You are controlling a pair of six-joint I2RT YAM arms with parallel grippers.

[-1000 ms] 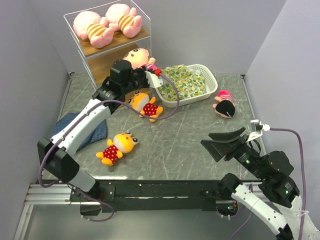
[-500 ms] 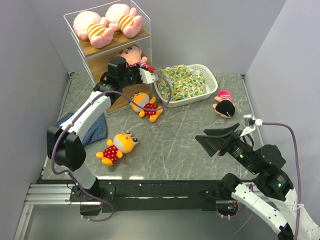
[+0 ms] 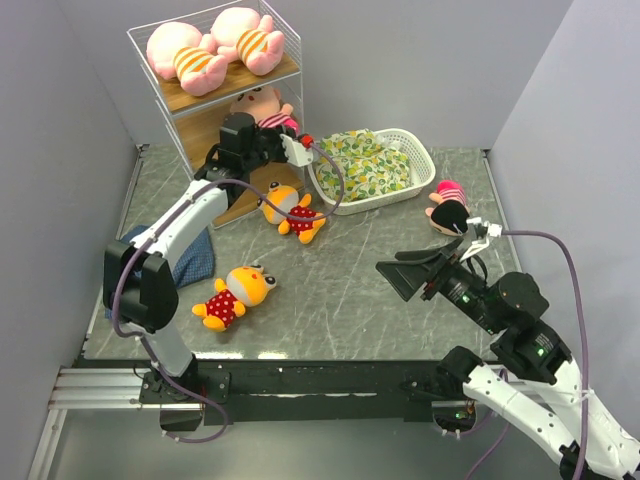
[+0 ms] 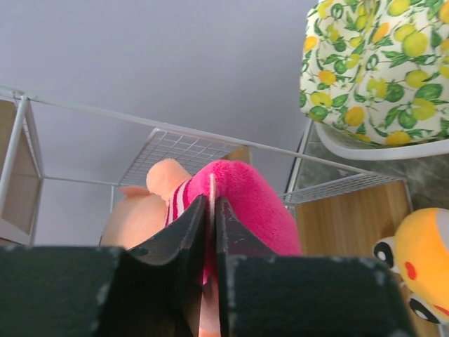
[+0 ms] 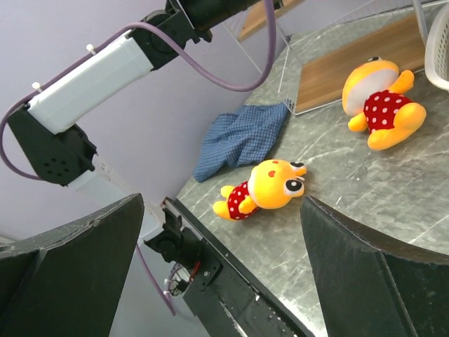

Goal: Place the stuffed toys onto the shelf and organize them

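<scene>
Doll (image 3: 258, 103) carried into the shelf's (image 3: 200, 132) middle tier
Brought in from outside, it is clamped between the closed left fingers (image 4: 179, 235), ready for release; right fingers (image 5: 70, 260) are spread, empty.

Pink pigs (image 3: 187, 52) wear orange stripes, orange-yellow animals (image 3: 240, 290) red polka dots; cloth (image 5: 242, 137) blue-checked, bundle (image 3: 372, 166) lemon-printed.

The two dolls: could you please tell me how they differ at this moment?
The held doll is clamped in the left tool; the other doll lies free, with no tool touching it. The held doll is raised at the shelf's middle tier; the other doll rests on the table, right of the basket. Both wear pink.
</scene>
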